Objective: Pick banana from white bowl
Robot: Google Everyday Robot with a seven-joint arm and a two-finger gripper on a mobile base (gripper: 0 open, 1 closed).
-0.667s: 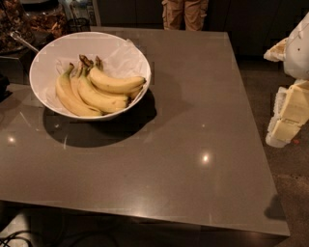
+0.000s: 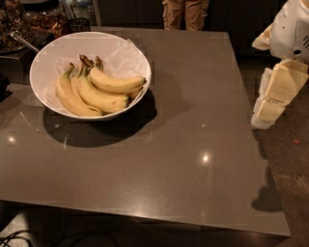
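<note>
Left to right: at the far left, dim clutter lies behind the table edge, and a thin metal handle (image 2: 22,41) slants toward the white bowl (image 2: 44,57). The bowl, wide, round and glossy-sided, stands on the rear left quarter of a square grey-brown table (image 2: 193,125) and casts a dark shadow to its front right. Crumpled white paper (image 2: 123,58) lines the bowl. The banana (image 2: 116,83), yellow and gently curved with a brown stem, lies uppermost in the bowl, across the other bananas (image 2: 79,99), whose stems gather at the rear. The tabletop is smooth and polished, carrying small bright light reflections (image 2: 205,157). Beyond the far edge stand a person's legs (image 2: 186,12) in tan trousers. At the right edge, off the table and well apart from the bowl, hangs the cream-coloured gripper (image 2: 265,113) below the robot's white body (image 2: 292,31); it is open. Speckled flooring (image 2: 292,164) lies beneath.
</note>
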